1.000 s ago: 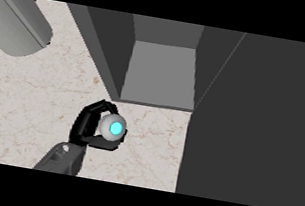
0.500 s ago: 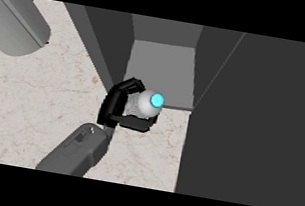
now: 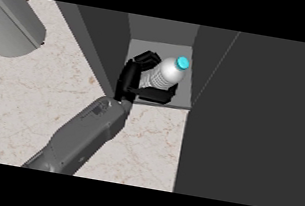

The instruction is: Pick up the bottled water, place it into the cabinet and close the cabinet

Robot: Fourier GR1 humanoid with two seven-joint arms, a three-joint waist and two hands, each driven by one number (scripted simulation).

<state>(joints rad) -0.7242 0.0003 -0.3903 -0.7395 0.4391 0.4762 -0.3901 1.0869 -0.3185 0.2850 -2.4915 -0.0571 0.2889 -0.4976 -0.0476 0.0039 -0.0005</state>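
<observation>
Cabinet [image 3: 160, 50] at the counter's [image 3: 29, 99] far edge is now taking the left hand [image 3: 132, 75], fingers still curling round the bottled water [image 3: 166, 73], moved inside from the counter a second ago, so release comes next.

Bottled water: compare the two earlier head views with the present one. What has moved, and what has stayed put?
The hand holding the bottled water has carried it from over the counter forward into the open cabinet, its forearm stretching in after it. It stays curled round the bottle. The cabinet and the grey object at upper left have not moved.
</observation>
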